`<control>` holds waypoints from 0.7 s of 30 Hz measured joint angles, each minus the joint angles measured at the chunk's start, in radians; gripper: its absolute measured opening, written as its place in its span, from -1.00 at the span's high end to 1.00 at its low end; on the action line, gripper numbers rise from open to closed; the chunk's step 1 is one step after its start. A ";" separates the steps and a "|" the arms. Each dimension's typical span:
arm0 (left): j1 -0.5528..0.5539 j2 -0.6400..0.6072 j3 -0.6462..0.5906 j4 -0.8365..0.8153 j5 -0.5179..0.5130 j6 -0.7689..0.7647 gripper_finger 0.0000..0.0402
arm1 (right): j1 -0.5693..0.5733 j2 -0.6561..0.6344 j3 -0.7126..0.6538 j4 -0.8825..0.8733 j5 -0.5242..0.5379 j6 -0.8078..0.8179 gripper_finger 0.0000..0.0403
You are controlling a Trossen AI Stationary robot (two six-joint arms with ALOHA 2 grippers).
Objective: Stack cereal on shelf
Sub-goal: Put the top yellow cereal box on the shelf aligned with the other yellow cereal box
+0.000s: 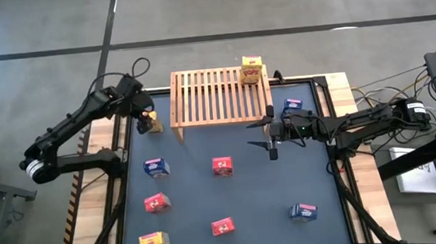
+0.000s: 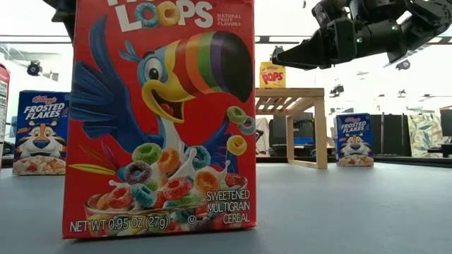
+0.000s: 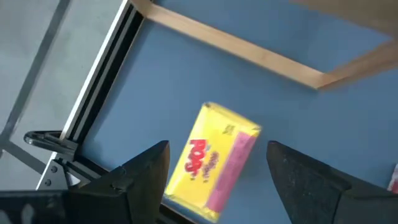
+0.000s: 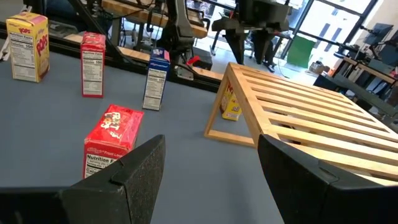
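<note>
My left claw [image 3: 217, 180] is partly open over a yellow box [image 3: 214, 160] lying tilted on the table [image 1: 247, 190] beside the shelf [image 1: 216, 97]. If I close crooked, it may slip away. My right claw [image 1: 271, 137] waits open and empty near the shelf's front.

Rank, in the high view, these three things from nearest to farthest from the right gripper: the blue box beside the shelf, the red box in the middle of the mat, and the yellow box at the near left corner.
From the right gripper:
1. Blue box, close by, beside the shelf.
2. Red box, mid-mat, toward the left.
3. Yellow box, far off at the near left corner.
</note>
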 joint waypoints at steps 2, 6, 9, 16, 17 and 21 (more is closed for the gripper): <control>0.036 0.009 0.000 -0.001 0.021 0.027 -0.25 | 0.000 0.000 0.000 0.000 0.000 0.000 -0.22; 0.069 0.029 -0.001 -0.018 0.051 0.066 -0.25 | 0.000 0.000 0.000 0.000 0.000 -0.007 -0.22; 0.071 0.039 -0.001 -0.017 0.055 0.100 -0.25 | 0.000 0.000 0.000 0.000 0.000 -0.015 -0.22; 0.070 0.094 -0.003 -0.021 0.056 0.185 -0.25 | 0.000 0.000 0.000 -0.001 0.000 -0.026 -0.22; 0.070 0.105 -0.003 -0.020 0.053 0.193 -0.25 | 0.000 0.000 0.000 -0.003 0.000 -0.027 -0.22; 0.071 0.156 -0.005 -0.012 0.050 0.197 -0.25 | 0.000 0.000 0.000 -0.006 0.000 -0.027 -0.22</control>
